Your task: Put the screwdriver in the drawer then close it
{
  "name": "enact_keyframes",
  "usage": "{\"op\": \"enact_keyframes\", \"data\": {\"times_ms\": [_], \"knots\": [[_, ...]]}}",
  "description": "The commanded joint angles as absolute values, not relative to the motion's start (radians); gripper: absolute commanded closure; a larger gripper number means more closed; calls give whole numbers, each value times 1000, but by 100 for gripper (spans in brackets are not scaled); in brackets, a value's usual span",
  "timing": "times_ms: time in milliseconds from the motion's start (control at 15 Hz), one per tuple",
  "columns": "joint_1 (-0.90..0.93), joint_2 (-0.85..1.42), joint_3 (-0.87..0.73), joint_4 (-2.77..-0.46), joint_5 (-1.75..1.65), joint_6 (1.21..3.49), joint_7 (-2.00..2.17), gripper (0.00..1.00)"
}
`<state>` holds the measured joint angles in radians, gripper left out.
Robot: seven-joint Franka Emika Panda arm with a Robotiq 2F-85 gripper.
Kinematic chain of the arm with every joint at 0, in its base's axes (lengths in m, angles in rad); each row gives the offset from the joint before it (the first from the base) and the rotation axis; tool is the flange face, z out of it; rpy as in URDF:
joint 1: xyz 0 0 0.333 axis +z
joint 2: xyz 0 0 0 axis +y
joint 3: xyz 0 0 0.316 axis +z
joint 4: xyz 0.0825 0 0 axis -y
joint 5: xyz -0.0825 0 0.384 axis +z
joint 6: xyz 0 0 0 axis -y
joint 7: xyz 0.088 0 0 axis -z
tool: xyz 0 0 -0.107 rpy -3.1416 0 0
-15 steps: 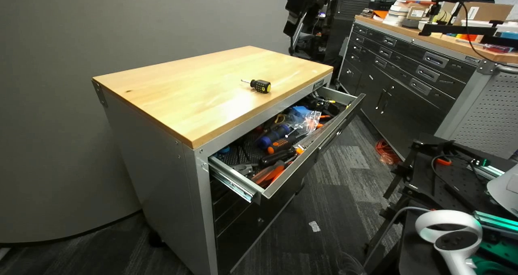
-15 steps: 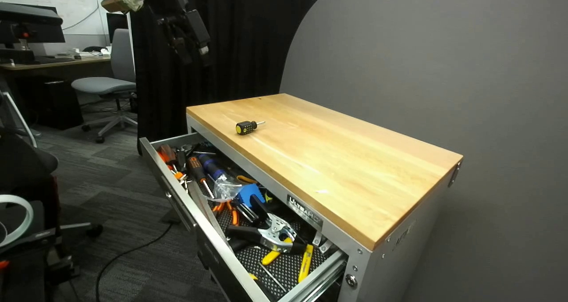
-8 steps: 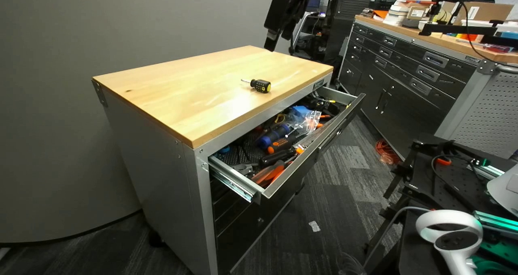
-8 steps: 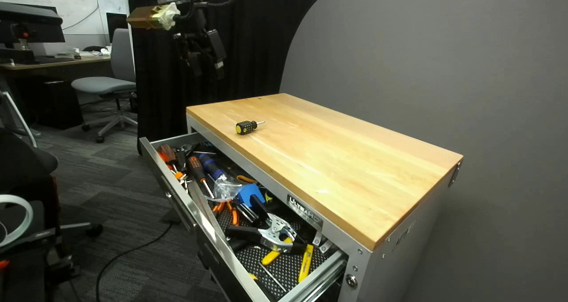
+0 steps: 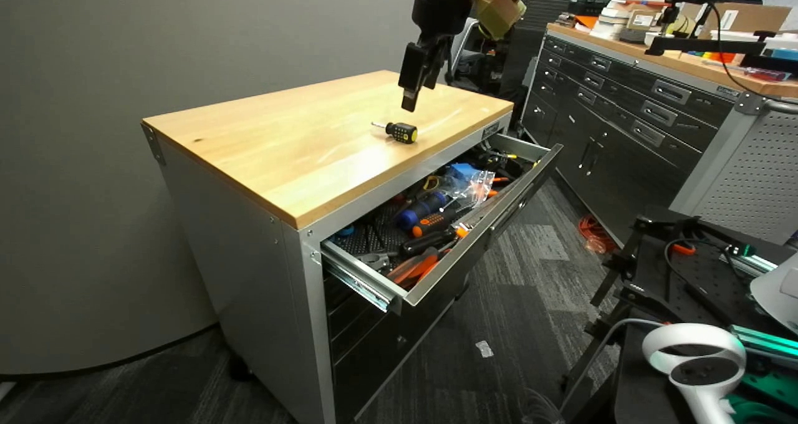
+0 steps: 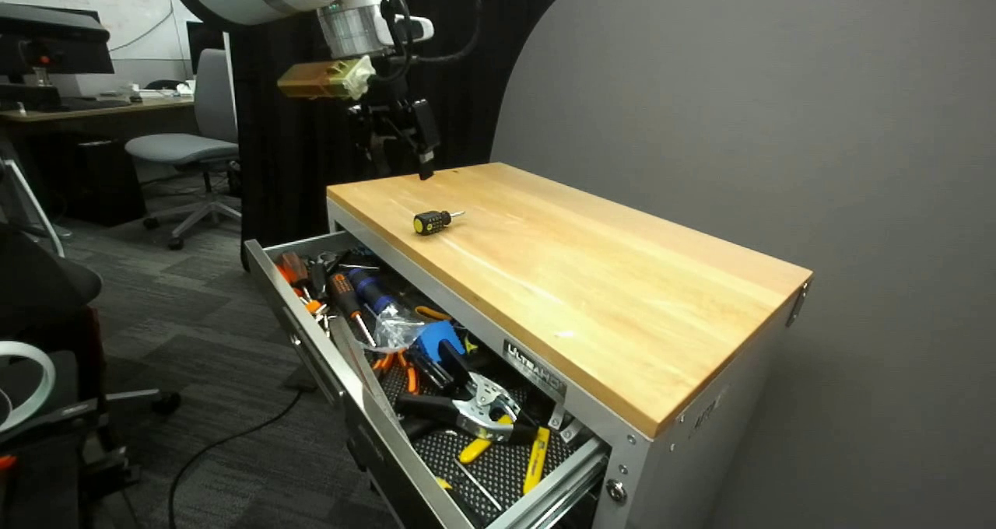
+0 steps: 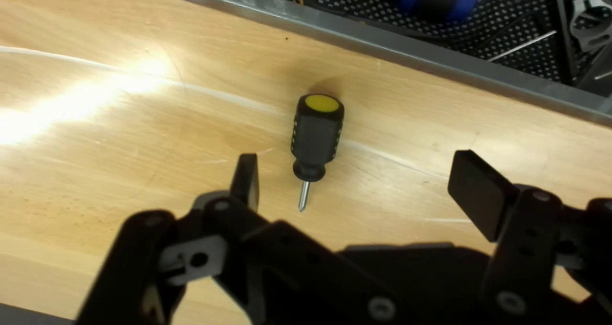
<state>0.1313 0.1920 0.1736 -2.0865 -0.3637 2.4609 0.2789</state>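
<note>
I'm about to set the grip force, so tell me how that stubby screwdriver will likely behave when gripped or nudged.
The screwdriver should stay rigid, given its thick handle and short metal shank. Lying on its side, it may pivot if nudged, its handle being wider. The dotted handle probably resists slipping.

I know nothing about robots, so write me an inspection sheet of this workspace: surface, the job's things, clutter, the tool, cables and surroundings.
Surface: wooden worktop, with bright glare in the wrist view.
Job's things: stubby screwdriver lying on its side on the worktop, near the edge above the drawer, which is pulled open.
Clutter: loose items in the drawer, among them a spring clamp, an orange-and-black handle and a clear plastic bag.
Tool: spread open, gripping nothing, above the worktop.
Cables: black cable on the floor; orange coil also on the floor, possibly a cord.
Surroundings: grey wall, office chair, dark cabinet.
</note>
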Motion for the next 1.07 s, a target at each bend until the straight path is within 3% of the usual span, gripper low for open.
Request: {"op": "enact_keyframes", "data": {"times_ms": [0,467,533,600,1000], "knots": [[174,264,124,-2030,-399,2473,291,0],[250,362,32,-1992,-521,2553,373,0],[265,374,13,-1986,-554,2567,401,25],[276,385,-2,-1980,-575,2580,422,28],[304,411,-41,-1973,-622,2575,483,73]]}}
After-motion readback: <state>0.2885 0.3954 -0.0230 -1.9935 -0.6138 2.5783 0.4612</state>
